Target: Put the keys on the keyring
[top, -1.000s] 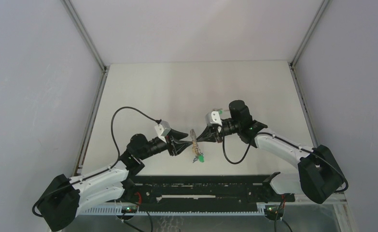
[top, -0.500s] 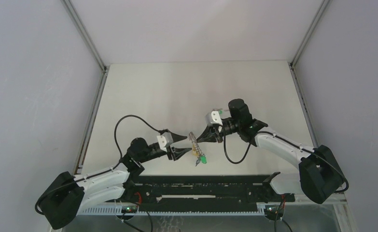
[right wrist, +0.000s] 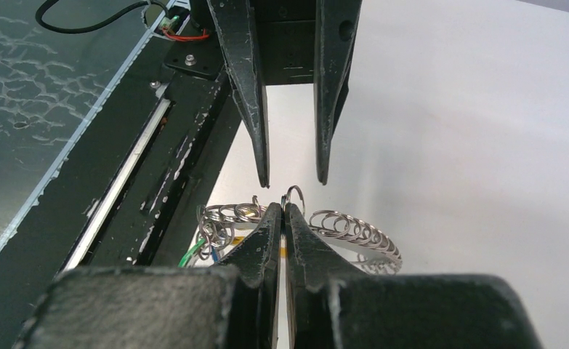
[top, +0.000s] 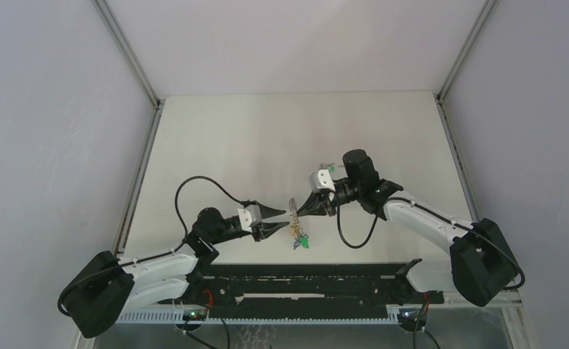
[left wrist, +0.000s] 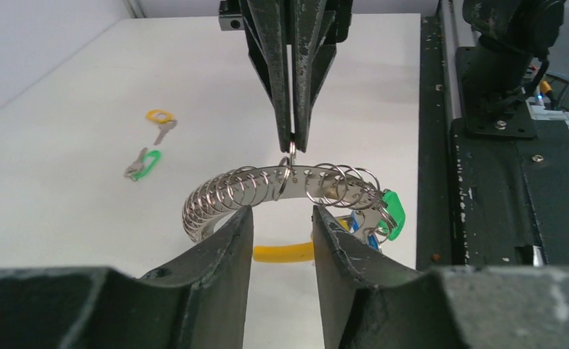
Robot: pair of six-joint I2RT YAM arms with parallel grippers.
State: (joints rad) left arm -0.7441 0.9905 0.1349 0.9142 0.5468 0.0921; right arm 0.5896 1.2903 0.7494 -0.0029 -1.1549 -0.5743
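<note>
We see bright, even, diffuse light from above; bench [top: 281,131] near-white, shadows soft and faint. We find wrist views soft at bottom, own jaws blurred close up; keyring [left wrist: 227,196] sharp, small glints on metal.

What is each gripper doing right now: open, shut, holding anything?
Left gripper: open, holding nothing.
Right gripper: shut on the keyring.

The keyring [left wrist: 267,182], a silvery band strung with small split rings and joined to a yellow band below, hangs above the table [left wrist: 63,211], one ring pinched by the right gripper [left wrist: 293,139]. A green-headed key [left wrist: 392,209] and a blue-headed key [left wrist: 359,225] dangle from one end. A yellow-headed key [left wrist: 161,120] and a second green-headed key [left wrist: 144,163] lie loose on the table, near each other
</note>
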